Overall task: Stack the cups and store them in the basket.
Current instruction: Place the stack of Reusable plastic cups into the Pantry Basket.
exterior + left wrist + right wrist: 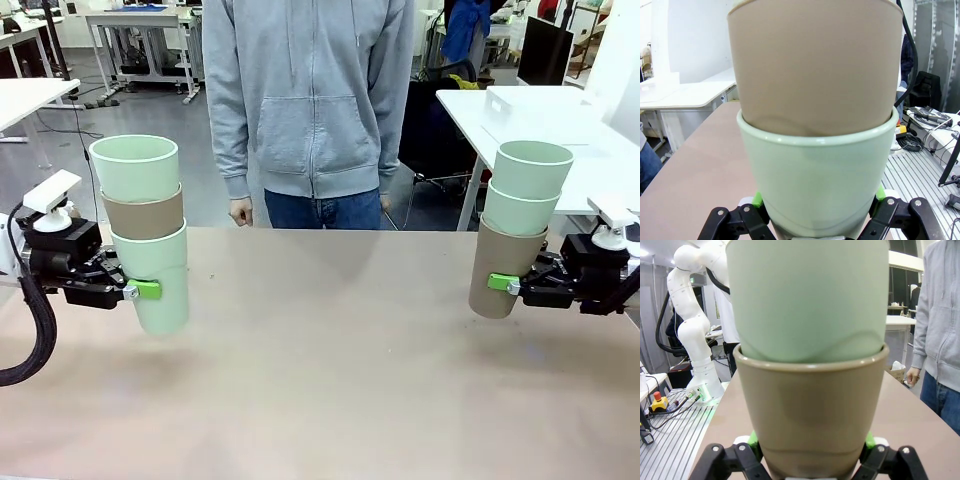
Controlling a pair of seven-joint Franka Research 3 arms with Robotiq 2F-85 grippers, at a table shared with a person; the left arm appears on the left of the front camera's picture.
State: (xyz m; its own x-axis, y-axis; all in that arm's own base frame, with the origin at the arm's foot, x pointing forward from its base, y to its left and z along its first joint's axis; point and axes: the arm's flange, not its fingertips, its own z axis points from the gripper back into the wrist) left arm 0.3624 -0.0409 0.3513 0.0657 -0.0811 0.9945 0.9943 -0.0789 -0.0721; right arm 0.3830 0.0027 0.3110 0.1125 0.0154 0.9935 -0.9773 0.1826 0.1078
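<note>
The table (330, 380) is light brown. Behind it the floor (60, 150) is grey. White desks (560, 130) stand on both sides, and a black screen (545, 50) sits far back.

Robotics lab. White worktables (470, 115) stand on a grey floor, with a dark monitor (545, 50) behind. Loose cables (912, 142) lie about. A white robot arm (692, 325) is mounted by a slotted aluminium plate (675, 445), with a red emergency-stop button (659, 401) beside it.
</note>
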